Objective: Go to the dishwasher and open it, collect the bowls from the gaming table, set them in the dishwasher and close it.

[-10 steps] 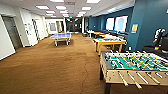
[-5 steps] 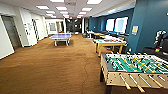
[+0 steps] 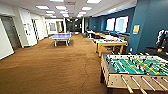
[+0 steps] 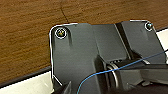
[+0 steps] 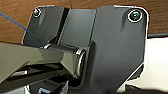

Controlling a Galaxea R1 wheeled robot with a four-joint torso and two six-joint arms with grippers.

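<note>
The gaming table (image 3: 110,43), with a white top and a yellow rim and legs, stands at the middle right of a long game room, by the blue wall. Small things lie on its top, too blurred to tell as bowls. The dishwasher is out of view. In both wrist views the arms hang low over the brown floor (image 4: 27,37), beside the robot's white base (image 5: 155,65).
A foosball table (image 3: 135,68) with a green field and rods stands close at the front right. A blue table-tennis table (image 3: 60,36) stands far down the room. White walls and doors (image 3: 10,32) line the left. Brown carpet (image 3: 55,67) stretches ahead.
The head view has barely shifted, creeping slightly forward. Nothing in the room has moved.
</note>
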